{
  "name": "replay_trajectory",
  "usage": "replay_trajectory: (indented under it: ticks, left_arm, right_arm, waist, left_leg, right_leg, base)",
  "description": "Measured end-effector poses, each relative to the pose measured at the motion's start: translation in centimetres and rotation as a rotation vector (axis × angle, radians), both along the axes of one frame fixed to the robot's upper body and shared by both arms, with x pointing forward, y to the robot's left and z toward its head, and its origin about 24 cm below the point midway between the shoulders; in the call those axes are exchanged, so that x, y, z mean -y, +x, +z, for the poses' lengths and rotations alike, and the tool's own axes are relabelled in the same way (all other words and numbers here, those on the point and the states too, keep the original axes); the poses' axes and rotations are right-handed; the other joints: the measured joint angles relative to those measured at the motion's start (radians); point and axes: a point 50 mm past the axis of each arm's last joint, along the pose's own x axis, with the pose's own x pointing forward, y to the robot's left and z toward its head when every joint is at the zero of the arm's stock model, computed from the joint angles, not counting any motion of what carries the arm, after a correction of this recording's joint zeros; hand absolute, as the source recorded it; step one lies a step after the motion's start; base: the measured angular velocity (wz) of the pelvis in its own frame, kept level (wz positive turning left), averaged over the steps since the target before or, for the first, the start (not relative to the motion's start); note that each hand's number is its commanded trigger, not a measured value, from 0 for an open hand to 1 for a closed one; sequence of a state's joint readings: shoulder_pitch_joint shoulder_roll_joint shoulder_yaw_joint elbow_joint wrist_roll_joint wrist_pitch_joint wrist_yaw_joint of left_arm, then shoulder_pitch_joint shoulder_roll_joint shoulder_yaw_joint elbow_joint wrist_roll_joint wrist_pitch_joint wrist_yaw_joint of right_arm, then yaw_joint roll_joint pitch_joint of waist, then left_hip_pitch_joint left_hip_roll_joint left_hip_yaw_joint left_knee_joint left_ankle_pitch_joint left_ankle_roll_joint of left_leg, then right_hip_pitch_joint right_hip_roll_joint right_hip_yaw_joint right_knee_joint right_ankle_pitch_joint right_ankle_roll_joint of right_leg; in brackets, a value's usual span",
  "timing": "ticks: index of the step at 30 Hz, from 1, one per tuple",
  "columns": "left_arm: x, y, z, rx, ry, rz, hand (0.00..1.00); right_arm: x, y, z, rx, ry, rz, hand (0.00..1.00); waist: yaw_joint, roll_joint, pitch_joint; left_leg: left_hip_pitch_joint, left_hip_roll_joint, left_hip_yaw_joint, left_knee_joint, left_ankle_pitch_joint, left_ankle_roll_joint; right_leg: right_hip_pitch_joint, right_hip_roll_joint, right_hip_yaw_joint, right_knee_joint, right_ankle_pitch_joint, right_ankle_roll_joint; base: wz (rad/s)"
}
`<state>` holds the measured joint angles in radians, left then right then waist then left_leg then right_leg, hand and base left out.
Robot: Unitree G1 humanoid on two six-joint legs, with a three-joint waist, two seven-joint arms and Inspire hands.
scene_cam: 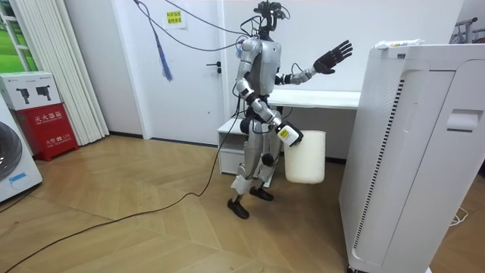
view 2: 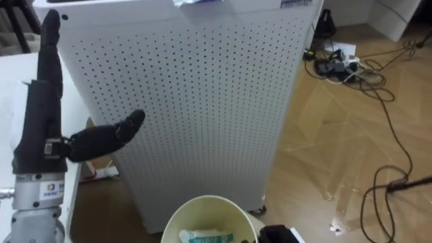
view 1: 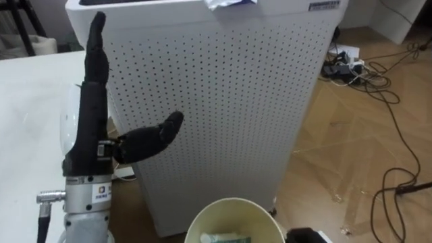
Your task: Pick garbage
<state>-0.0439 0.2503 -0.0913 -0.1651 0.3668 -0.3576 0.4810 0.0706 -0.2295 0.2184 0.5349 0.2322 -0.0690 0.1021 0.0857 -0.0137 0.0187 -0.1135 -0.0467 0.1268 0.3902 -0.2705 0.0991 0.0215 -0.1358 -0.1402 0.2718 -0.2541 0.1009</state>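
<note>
The left hand (view 1: 88,128) is holding black fingers (view 1: 96,40) wide and straight beside the white perforated cabinet (view 1: 223,101), crumpled white-blue garbage (view 1: 229,3) lying atop it at upper centre, the right hand (scene_cam: 292,136), grip unreadable, at the round cream bin (view 1: 229,214).

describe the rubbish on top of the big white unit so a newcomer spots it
Find the tall white perforated cabinet beside the white table. On its flat top, at the edge facing the robot, lies a small wrapper. It is crumpled, white with blue, unlike the flat label nearby.
</note>
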Motion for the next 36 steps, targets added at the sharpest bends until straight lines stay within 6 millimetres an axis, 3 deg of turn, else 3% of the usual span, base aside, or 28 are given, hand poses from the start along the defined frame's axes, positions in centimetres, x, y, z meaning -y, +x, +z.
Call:
replay_trajectory:
  ticks: [7, 13, 15, 19, 20, 21, 22, 23, 24, 25, 26, 27, 28, 29, 30, 31, 32, 33, 35, 36]
  left_arm:
    - [0.0, -0.2, 0.5, 0.044, 0.022, 0.03, 0.0]
    - [0.5, 0.0, 1.1, 0.094, 0.126, 0.064, 0.0]
    - [1.1, 0.7, 2.2, 0.133, 0.162, 0.067, 0.0]
    - [1.5, 1.4, 4.6, 0.248, 0.209, 0.073, 0.0]
    - [1.7, 1.6, 5.0, 0.267, 0.216, 0.079, 0.0]
    - [1.6, 1.7, 5.4, 0.288, 0.227, 0.098, 0.0]
    - [1.4, 1.7, 5.7, 0.301, 0.24, 0.118, 0.0]
    - [1.3, 1.9, 5.6, 0.295, 0.253, 0.142, 0.0]
    - [1.4, 2.0, 5.8, 0.302, 0.284, 0.149, 0.0]
    - [1.5, 2.1, 6.0, 0.306, 0.296, 0.149, 0.0]
    - [1.8, 2.3, 6.7, 0.334, 0.32, 0.153, 0.0]
    - [2.0, 2.5, 7.5, 0.372, 0.342, 0.156, 0.0]
    - [2.0, 2.5, 7.6, 0.38, 0.349, 0.161, 0.0]
    - [1.8, 2.6, 7.8, 0.379, 0.36, 0.175, 0.0]
    - [1.4, 2.9, 7.7, 0.359, 0.372, 0.202, 0.0]
    - [1.0, 2.9, 7.8, 0.355, 0.38, 0.221, 0.0]
    - [0.5, 3.1, 8.2, 0.349, 0.394, 0.256, 0.0]
    - [0.5, 3.5, 8.0, 0.327, 0.398, 0.26, 0.0]
    - [0.4, 3.8, 7.9, 0.314, 0.414, 0.261, 0.0]
    - [0.2, 3.9, 8.0, 0.312, 0.427, 0.269, 0.0]
  right_arm:
    - [0.3, 0.2, 0.2, 0.008, -0.014, 0.014, 1.0]
    - [-0.1, 0.8, 1.1, 0.056, -0.018, 0.043, 1.0]
    - [-0.5, 0.9, 1.3, 0.068, -0.02, 0.072, 1.0]
    - [-0.6, 1.0, 1.4, 0.069, -0.017, 0.085, 1.0]
    - [-0.5, 1.0, 1.4, 0.068, -0.022, 0.089, 1.0]
    - [-0.7, 1.1, 1.4, 0.07, -0.023, 0.107, 1.0]
    - [-0.9, 1.4, 1.6, 0.079, -0.026, 0.122, 1.0]
    - [-0.9, 1.4, 1.7, 0.081, -0.051, 0.155, 1.0]
    - [-1.1, 1.4, 1.8, 0.084, -0.047, 0.162, 1.0]
    - [-1.0, 1.4, 1.8, 0.085, -0.051, 0.161, 1.0]
    - [-0.6, 1.6, 2.0, 0.092, -0.062, 0.15, 1.0]
    - [-0.1, 1.6, 2.0, 0.086, -0.076, 0.136, 1.0]
    - [0.1, 1.5, 1.9, 0.075, -0.086, 0.135, 1.0]
    - [0.4, 1.3, 1.8, 0.054, -0.117, 0.16, 1.0]
    - [0.1, 1.1, 1.4, 0.034, -0.127, 0.182, 1.0]
    - [-0.3, 1.2, 1.4, 0.036, -0.135, 0.201, 1.0]
    - [-0.9, 1.4, 1.6, 0.047, -0.136, 0.229, 1.0]
    - [-0.8, 1.1, 1.5, 0.04, -0.144, 0.237, 1.0]
    - [-0.7, 1.1, 1.4, 0.025, -0.147, 0.237, 1.0]
    - [-0.6, 1.1, 1.4, 0.019, -0.149, 0.238, 1.0]
  waist:
    - [-0.004, 0.003, -0.0059]
    - [-0.006, 0.013, -0.0098]
    - [-0.008, 0.03, -0.0042]
    - [-0.02, 0.052, -0.0085]
    - [-0.027, 0.069, -0.0051]
    - [-0.014, 0.077, -0.0048]
    - [-0.01, 0.076, -0.003]
    - [-0.032, 0.097, -0.0062]
    - [-0.059, 0.083, 0.0026]
    - [-0.064, 0.079, 0.0028]
    - [-0.076, 0.079, 0.0027]
    - [-0.082, 0.078, 0.0002]
    - [-0.078, 0.071, -0.0046]
    - [-0.066, 0.07, -0.0023]
    - [-0.049, 0.073, -0.0025]
    - [-0.047, 0.076, -0.0011]
    - [-0.05, 0.075, -0.0023]
    - [-0.071, 0.097, -0.0053]
    - [-0.08, 0.11, -0.0082]
    - [-0.084, 0.114, -0.0082]
  left_leg:
    - [0.044, 0.002, -0.021, -0.055, 0.011, -0.018]
    - [0.087, 0.001, -0.112, -0.093, 0.022, -0.036]
    - [0.11, 0.003, -0.188, -0.102, 0.028, -0.046]
    - [0.135, -0.001, -0.201, -0.139, 0.035, -0.055]
    - [0.163, 0.011, -0.238, -0.172, 0.05, -0.057]
    - [0.174, 0.023, -0.289, -0.182, 0.051, -0.058]
    - [0.175, 0.025, -0.302, -0.182, 0.05, -0.06]
    - [0.17, 0.044, -0.294, -0.187, 0.05, -0.09]
    - [0.171, 0.046, -0.229, -0.196, 0.06, -0.107]
    - [0.166, 0.048, -0.193, -0.195, 0.058, -0.11]
    - [0.126, 0.049, -0.132, -0.21, 0.065, -0.107]
    - [0.084, 0.044, -0.084, -0.231, 0.112, -0.081]
    - [0.091, 0.039, -0.069, -0.232, 0.133, -0.077]
    - [0.105, 0.041, -0.077, -0.239, 0.145, -0.07]
    - [0.121, 0.053, -0.138, -0.239, 0.142, -0.074]
    - [0.123, 0.063, -0.167, -0.238, 0.14, -0.077]
    - [0.125, 0.07, -0.183, -0.236, 0.126, -0.097]
    - [0.139, 0.079, -0.176, -0.24, 0.107, -0.11]
    - [0.15, 0.082, -0.095, -0.244, 0.11, -0.113]
    - [0.152, 0.082, -0.082, -0.245, 0.11, -0.112]
  right_leg:
    - [0.055, 0.017, 0.0, -0.086, 0.029, -0.012]
    - [0.068, 0.029, -0.001, -0.081, 0.035, -0.021]
    - [0.06, 0.038, -0.001, -0.04, 0.035, -0.022]
    - [0.087, 0.039, -0.003, -0.063, 0.039, -0.028]
    - [0.05, 0.045, -0.002, -0.008, 0.028, -0.038]
    - [0.012, 0.072, 0.034, -0.042, 0.025, -0.061]
    - [-0.008, 0.091, 0.064, -0.095, 0.051, -0.079]
    - [0.015, 0.1, 0.051, -0.109, 0.116, -0.087]
    - [0.03, 0.096, 0.065, -0.117, 0.116, -0.088]
    - [0.034, 0.095, 0.094, -0.123, 0.116, -0.088]
    - [0.033, 0.093, 0.162, -0.133, 0.116, -0.088]
    - [0.027, 0.081, 0.186, -0.134, 0.11, -0.079]
    - [0.019, 0.076, 0.183, -0.131, 0.107, -0.076]
    - [-0.016, 0.086, 0.152, -0.086, 0.094, -0.067]
    - [-0.039, 0.113, 0.146, -0.093, 0.084, -0.089]
    - [-0.06, 0.127, 0.146, -0.127, 0.099, -0.112]
    - [-0.11, 0.143, 0.122, -0.179, 0.219, -0.122]
    - [-0.115, 0.142, 0.081, -0.146, 0.257, -0.135]
    - [-0.103, 0.144, 0.094, -0.145, 0.252, -0.131]
    - [-0.101, 0.145, 0.1, -0.144, 0.25, -0.13]
  base:
    - [-0.04]
    - [-0.11]
    - [-0.1]
    - [-0.08]
    - [-0.4]
    - [-0.62]
    - [-0.52]
    - [-0.07]
    - [0.16]
    - [0.24]
    - [0.44]
    - [0.43]
    - [0.22]
    - [-0.31]
    - [-0.44]
    - [-0.58]
    - [-0.21]
    - [-0.06]
    - [-0.09]
    - [-0.18]
